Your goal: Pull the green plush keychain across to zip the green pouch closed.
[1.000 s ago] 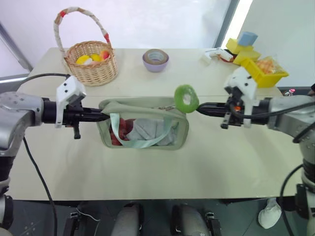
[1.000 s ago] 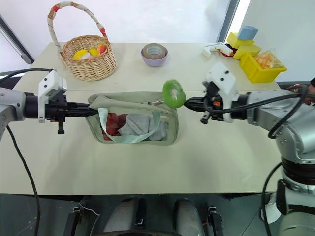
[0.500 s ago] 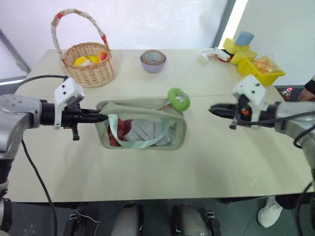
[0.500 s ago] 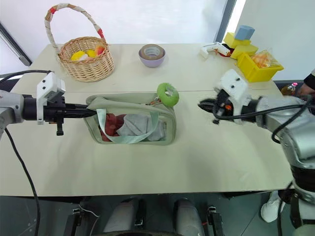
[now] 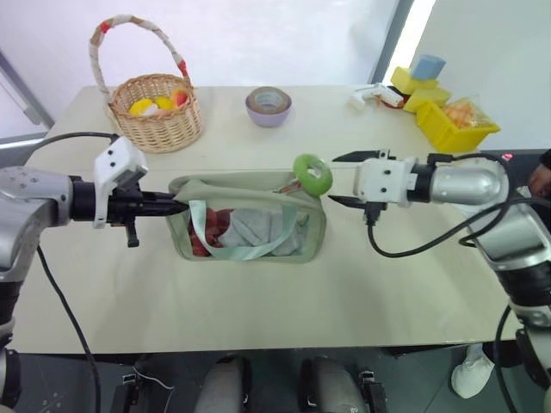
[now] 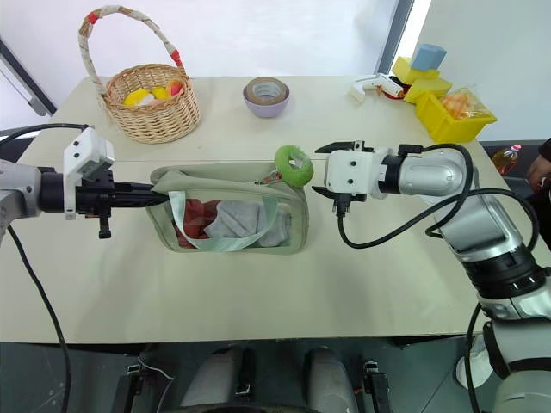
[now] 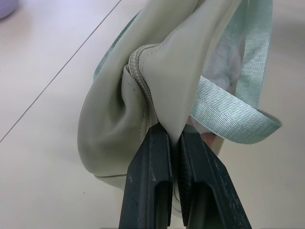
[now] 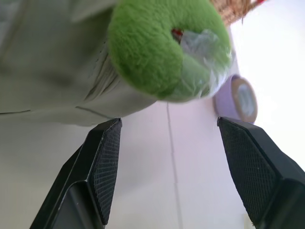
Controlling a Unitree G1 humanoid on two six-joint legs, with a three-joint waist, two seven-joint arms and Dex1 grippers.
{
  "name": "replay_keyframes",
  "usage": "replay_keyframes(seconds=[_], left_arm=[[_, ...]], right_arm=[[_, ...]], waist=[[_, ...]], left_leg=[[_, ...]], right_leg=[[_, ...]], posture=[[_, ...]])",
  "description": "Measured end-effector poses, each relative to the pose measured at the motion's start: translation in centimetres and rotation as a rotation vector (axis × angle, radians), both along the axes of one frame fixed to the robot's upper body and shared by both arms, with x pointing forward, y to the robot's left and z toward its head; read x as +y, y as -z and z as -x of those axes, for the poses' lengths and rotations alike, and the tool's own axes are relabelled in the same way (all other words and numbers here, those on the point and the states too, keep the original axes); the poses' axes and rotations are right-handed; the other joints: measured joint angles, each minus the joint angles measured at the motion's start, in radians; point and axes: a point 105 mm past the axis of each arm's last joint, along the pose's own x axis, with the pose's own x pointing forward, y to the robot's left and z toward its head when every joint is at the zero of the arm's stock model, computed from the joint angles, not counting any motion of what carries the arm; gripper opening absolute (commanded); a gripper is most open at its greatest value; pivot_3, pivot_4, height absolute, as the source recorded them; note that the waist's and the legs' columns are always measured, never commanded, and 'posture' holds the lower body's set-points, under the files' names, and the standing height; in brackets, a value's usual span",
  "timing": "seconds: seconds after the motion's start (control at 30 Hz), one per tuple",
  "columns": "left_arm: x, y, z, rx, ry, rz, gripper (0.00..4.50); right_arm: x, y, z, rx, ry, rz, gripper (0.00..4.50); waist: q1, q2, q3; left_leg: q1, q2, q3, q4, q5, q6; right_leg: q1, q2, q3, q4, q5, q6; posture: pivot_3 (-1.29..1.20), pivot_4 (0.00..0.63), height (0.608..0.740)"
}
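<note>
The green pouch (image 5: pixel 250 228) lies mid-table, red and white contents showing through its clear side and a mint strap looped across it. My left gripper (image 5: pixel 176 206) is shut on the fabric at the pouch's left end; the left wrist view shows its fingers (image 7: pixel 147 181) pinching that fold (image 7: pixel 162 71). The green plush keychain (image 5: pixel 312 174) rests at the pouch's top right corner. My right gripper (image 5: pixel 334 178) stands open just right of it, one finger above and one below. In the right wrist view the keychain (image 8: pixel 162 52) sits just beyond the spread fingers (image 8: pixel 105 167), untouched.
A wicker basket (image 5: pixel 157 112) with fruit stands at the back left and a purple tape roll (image 5: pixel 268 105) at the back middle. Yellow bins (image 5: pixel 456 125) and a white tool (image 5: pixel 374 95) sit at the back right. The near half of the table (image 5: pixel 258 310) is bare.
The right gripper let go of the keychain, which dropped onto the pouch's right corner. It pulled away right, then rolled, opened wide and came back left to the keychain. The left gripper held still.
</note>
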Motion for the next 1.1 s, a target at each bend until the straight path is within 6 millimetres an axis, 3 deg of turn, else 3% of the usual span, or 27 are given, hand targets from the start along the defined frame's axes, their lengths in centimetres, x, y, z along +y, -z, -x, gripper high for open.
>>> replay_keyframes(seconds=[0.23, 0.43, 0.63, 0.73, 0.9, 1.1], left_arm=[[0.1, 0.1, 0.2, -0.001, -0.006, 0.001, 0.00], [0.2, 0.0, 0.3, 0.001, -0.007, -0.001, 0.00], [0.2, -0.1, 0.1, 0.000, -0.005, -0.002, 0.00], [0.2, -0.1, 0.0, 0.000, -0.006, -0.005, 0.00], [0.2, -0.1, 0.0, 0.002, -0.001, -0.006, 0.00], [0.2, -0.1, 0.0, 0.005, 0.003, -0.004, 0.00]], right_arm=[[0.2, 0.2, -0.3, -0.064, -0.058, 0.058, 3.31], [0.6, -1.6, 0.1, -0.177, -0.120, 0.078, 3.31], [1.3, -1.7, 0.6, -0.214, -0.175, 0.093, 3.31], [1.3, -1.4, 0.8, -0.200, -0.187, 0.107, 2.56], [1.3, -0.6, 1.0, -0.133, -0.200, 0.093, 0.20], [1.3, -0.3, 1.4, -0.102, -0.201, 0.090, 0.09]], waist=[[0.000, 0.000, 0.000], [-0.003, 0.000, 0.000], [-0.001, 0.000, 0.000], [-0.002, 0.000, 0.000], [-0.002, 0.000, 0.000], [0.000, 0.000, 0.000]], left_leg=[[0.000, 0.000, 0.000, 0.000, 0.000, 0.000], [0.000, 0.000, 0.000, 0.000, 0.000, -0.001], [0.000, 0.000, 0.000, 0.000, 0.001, -0.001], [0.000, 0.000, 0.000, 0.000, 0.001, -0.001], [0.000, 0.000, 0.000, 0.000, 0.001, -0.001], [0.000, 0.000, 0.000, 0.000, 0.001, -0.001]], right_leg=[[0.000, 0.000, 0.000, 0.000, 0.000, 0.000], [0.000, 0.000, 0.000, 0.000, 0.000, 0.000], [0.000, 0.000, 0.000, 0.000, 0.000, 0.000], [0.000, 0.000, 0.000, 0.000, 0.000, 0.000], [0.000, 0.000, 0.000, 0.000, 0.000, 0.000], [0.001, 0.000, 0.000, 0.000, 0.000, 0.000]], posture=[[0.00, 0.150, 0.739], [0.00, 0.150, 0.739], [0.00, 0.150, 0.739], [0.00, 0.150, 0.739], [0.00, 0.150, 0.739], [0.00, 0.150, 0.739]])
